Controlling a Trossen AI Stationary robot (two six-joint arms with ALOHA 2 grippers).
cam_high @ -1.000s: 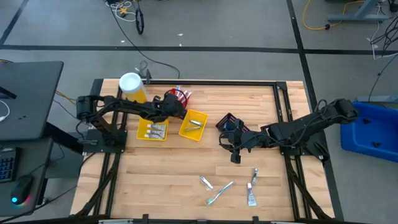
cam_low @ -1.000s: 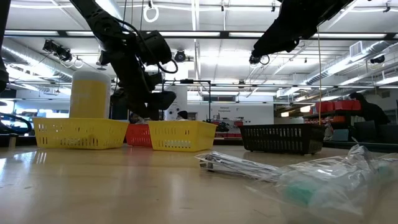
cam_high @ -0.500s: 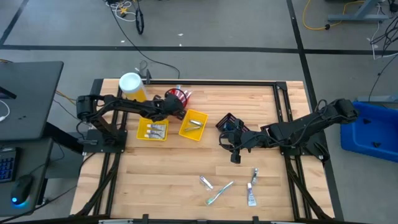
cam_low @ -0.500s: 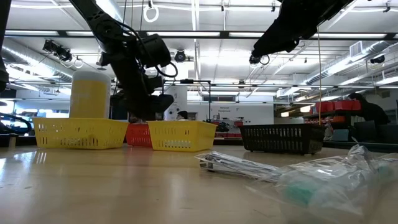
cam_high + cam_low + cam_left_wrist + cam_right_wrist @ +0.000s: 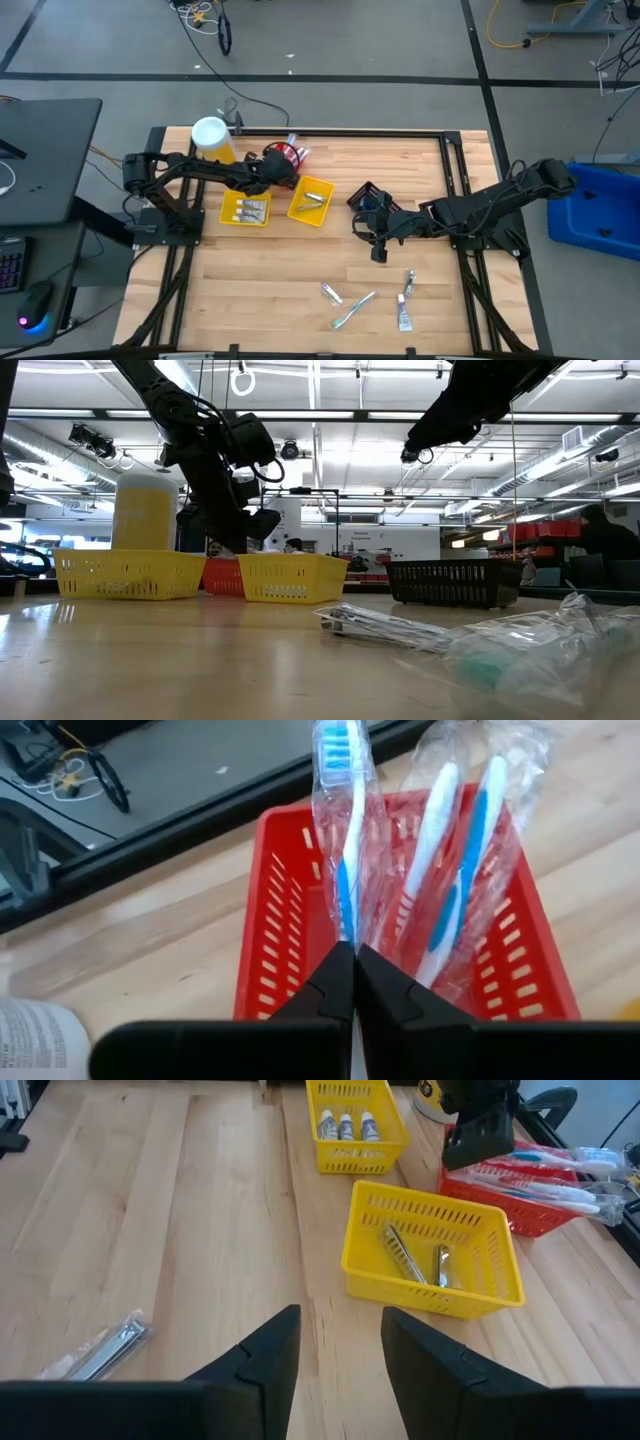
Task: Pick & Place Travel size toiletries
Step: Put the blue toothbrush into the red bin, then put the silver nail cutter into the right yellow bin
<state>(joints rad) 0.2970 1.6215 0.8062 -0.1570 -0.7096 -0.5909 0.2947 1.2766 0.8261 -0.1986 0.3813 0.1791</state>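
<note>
Several wrapped toothbrushes (image 5: 450,850) lie in the red bin (image 5: 280,920), their ends leaning out over its far rim. My left gripper (image 5: 355,952) is shut above the bin's near part, its tips at the handle end of one blue-and-white toothbrush (image 5: 345,870). My right gripper (image 5: 340,1335) hangs open over the table's middle (image 5: 378,235) with nothing between its fingers. More wrapped toiletries (image 5: 352,310) lie on the table near its front edge. My left gripper comes slanting down from the table's left side, its shut tips meeting right at the wrapper's lower end (image 5: 347,932). Whether they touch or pinch the wrapper, I cannot tell. The toothbrush rests in the bin.
Two yellow bins (image 5: 245,209) (image 5: 312,200) stand beside the red bin, one holding small tubes, the other metal items. A black bin (image 5: 365,195) sits by my right gripper. A yellow canister (image 5: 212,138) stands at the far left corner. Bare wood lies between the bins and the loose items.
My left gripper has shut its fingers while staying in place over the red bin.
</note>
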